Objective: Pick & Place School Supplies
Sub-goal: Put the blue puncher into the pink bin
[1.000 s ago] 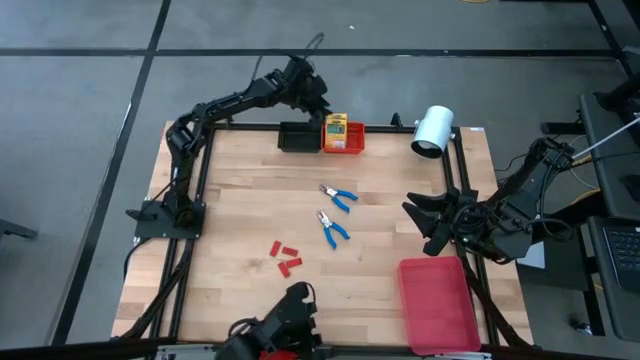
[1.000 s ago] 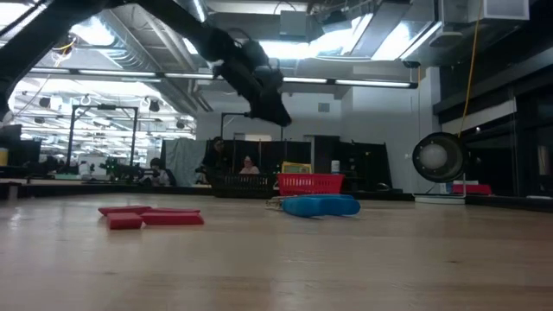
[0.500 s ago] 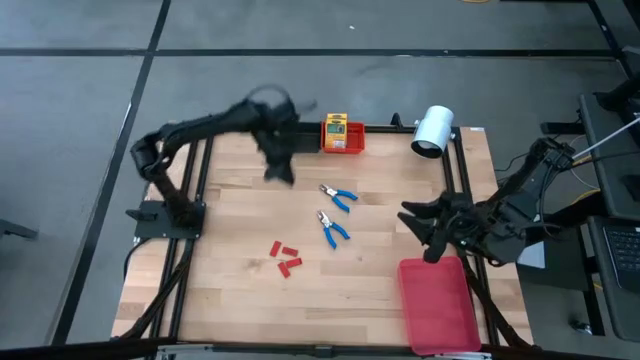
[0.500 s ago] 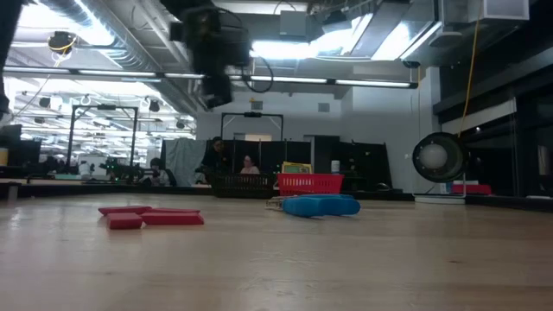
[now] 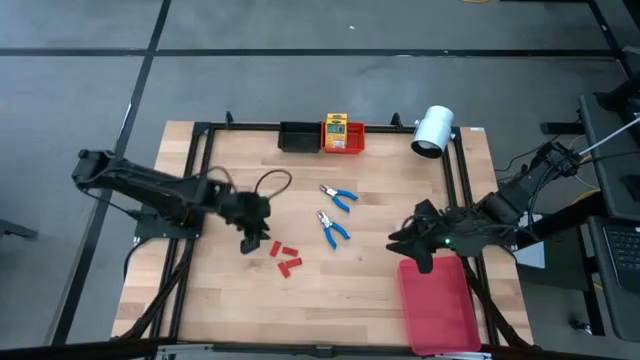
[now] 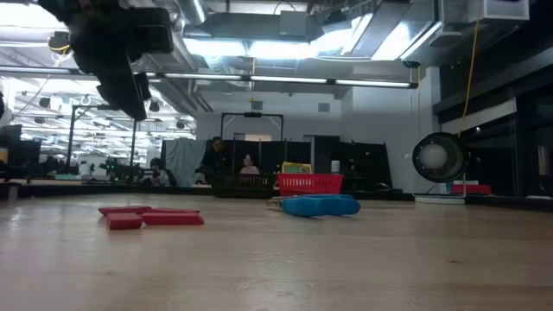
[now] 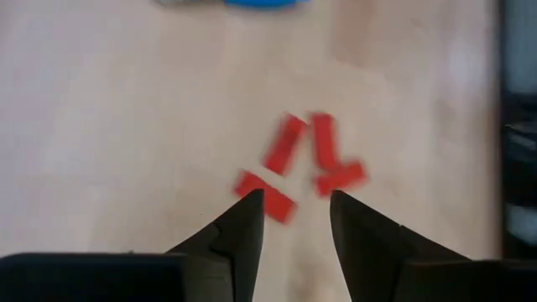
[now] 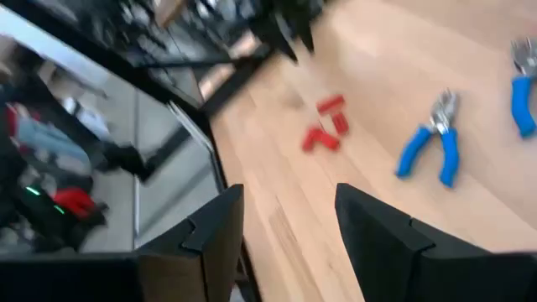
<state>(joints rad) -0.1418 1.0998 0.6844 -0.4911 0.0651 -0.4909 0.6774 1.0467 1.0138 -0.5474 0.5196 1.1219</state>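
Several small red pieces point(image 5: 285, 258) lie flat on the wooden table point(image 5: 380, 290); the left wrist view shows them point(image 7: 294, 164) just ahead of the fingers. My left gripper point(image 5: 248, 243) point(image 7: 295, 197) hovers open just left of them, slanting down, holding nothing. Two blue-handled pliers point(image 5: 338, 197) point(image 5: 331, 228) lie mid-table. A yellow-and-green box point(image 5: 336, 131) sits in the red bin point(image 5: 352, 143) at the far edge. My right gripper point(image 5: 405, 243) point(image 8: 285, 197) stands open above the table's right side, pointing toward the pliers point(image 8: 430, 143).
A black bin point(image 5: 296, 136) stands left of the red bin at the far edge. A white cylinder point(image 5: 433, 131) sits at the far right corner. A flat red tray point(image 5: 438, 305) lies at the near right. People sit in the room beyond the table point(image 6: 232, 164).
My left gripper has swung from above the bins at the far edge toward the table's near left, sinking as it went, and now hangs beside the red pieces. My right gripper has turned and tipped, shifting a little toward the near edge.
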